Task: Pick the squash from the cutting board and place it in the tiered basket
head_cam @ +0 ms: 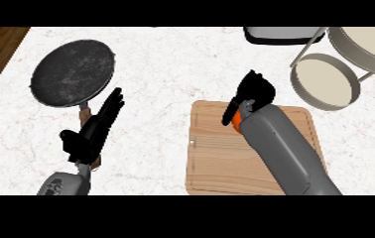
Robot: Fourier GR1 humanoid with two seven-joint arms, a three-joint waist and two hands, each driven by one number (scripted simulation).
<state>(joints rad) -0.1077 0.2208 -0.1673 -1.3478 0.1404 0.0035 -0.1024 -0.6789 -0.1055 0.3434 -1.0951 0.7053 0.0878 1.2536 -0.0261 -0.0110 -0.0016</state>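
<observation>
An orange squash (236,122) lies on the wooden cutting board (219,157), mostly hidden under my right wrist; only a sliver of orange shows. My right hand (253,93) hovers over the board's far edge with its fingers curled down around that spot, and how much of the squash they enclose is hidden. The tiered basket (326,81), with grey rims and cream trays, stands at the right rear, a short way beyond the right hand. My left hand (99,120) rests open at the left, fingers straight, over a pan handle.
A dark round frying pan (73,73) lies at the rear left, its handle running toward my left hand. A grey and white appliance (282,33) sits at the back edge. A strip of wooden floor (9,43) shows past the counter's left edge.
</observation>
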